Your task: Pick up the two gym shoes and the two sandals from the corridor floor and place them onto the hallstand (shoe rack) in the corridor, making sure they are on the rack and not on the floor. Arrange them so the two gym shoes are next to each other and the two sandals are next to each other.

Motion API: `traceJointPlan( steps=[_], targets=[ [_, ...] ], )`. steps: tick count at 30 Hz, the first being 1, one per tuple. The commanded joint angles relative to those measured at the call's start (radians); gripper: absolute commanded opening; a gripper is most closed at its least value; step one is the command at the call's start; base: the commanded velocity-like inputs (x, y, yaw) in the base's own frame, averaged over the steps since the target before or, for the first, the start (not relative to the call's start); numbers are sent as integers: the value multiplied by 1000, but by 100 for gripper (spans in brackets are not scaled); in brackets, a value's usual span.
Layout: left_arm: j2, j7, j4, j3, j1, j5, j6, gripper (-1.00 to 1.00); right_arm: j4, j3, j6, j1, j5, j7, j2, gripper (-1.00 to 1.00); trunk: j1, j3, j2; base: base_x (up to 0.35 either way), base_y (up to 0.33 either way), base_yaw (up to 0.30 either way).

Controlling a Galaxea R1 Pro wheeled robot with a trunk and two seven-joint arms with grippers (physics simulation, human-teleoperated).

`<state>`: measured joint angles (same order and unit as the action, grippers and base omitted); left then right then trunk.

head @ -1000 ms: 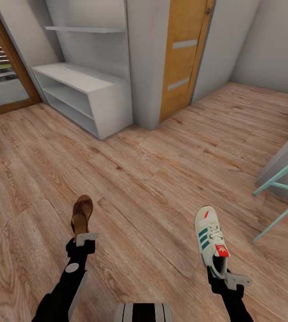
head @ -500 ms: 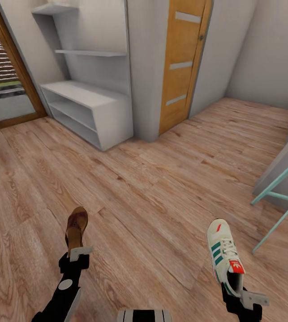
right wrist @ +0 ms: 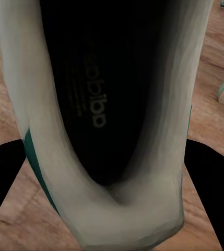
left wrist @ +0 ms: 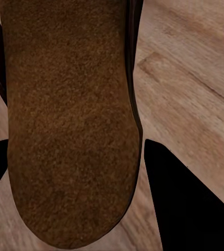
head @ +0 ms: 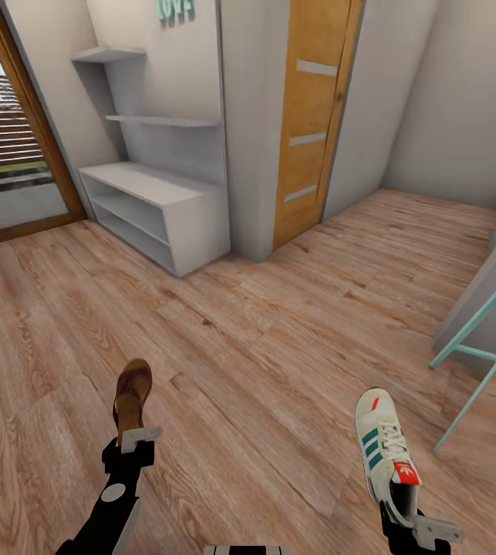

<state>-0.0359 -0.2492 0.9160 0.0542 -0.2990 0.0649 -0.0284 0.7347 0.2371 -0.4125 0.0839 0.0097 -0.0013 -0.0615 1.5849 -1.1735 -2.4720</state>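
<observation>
The left gripper (head: 136,435) has its fingers (left wrist: 185,204) closed around the heel end of a brown sandal (head: 131,397), one dark finger on each side of it. The sandal is up off the corridor floor (head: 263,339), with its toe pointing away from the robot. Close up, its footbed (left wrist: 70,120) looks fuzzy and tan-brown, with a round end and a dark leather edge. The right gripper (head: 413,520) pinches the heel of a white gym shoe (head: 386,455), and its fingers (right wrist: 211,188) sit tight on both sides of the shoe. The shoe has green stripes on its side, white laces and a red label on the tongue. Inside it is dark, and there are pale letters on the insole (right wrist: 91,104). The floor is light brown wood planks with wavy grain. The hallstand (head: 159,212) stands far ahead on the left, against the wall. It is pale grey, with a low flat counter top, open shelves under it and two thin shelves above. Beside it is a grey wall corner, then an orange wooden door (head: 309,123). A big window (head: 8,154) is at the far left. Thin teal metal legs (head: 475,362) lean in at the right. The floor between the robot and the hallstand is bare wood.
</observation>
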Motion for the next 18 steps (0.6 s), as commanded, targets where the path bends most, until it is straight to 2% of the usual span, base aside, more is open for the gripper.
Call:
traceJointPlan(
  steps=[1, 18],
  targets=[
    [-1, -1, 0, 2, 0, 9, -4, -100, -3, 1, -3, 0, 1, 0, 0, -100, -4, 4, 7, 0, 0, 0],
    [1, -1, 0, 3, 9, 10, -2, -100, -10, 0, -3, 0, 1, 0, 2, -100, -69, 83, 126, 0, 0, 0]
  ],
)
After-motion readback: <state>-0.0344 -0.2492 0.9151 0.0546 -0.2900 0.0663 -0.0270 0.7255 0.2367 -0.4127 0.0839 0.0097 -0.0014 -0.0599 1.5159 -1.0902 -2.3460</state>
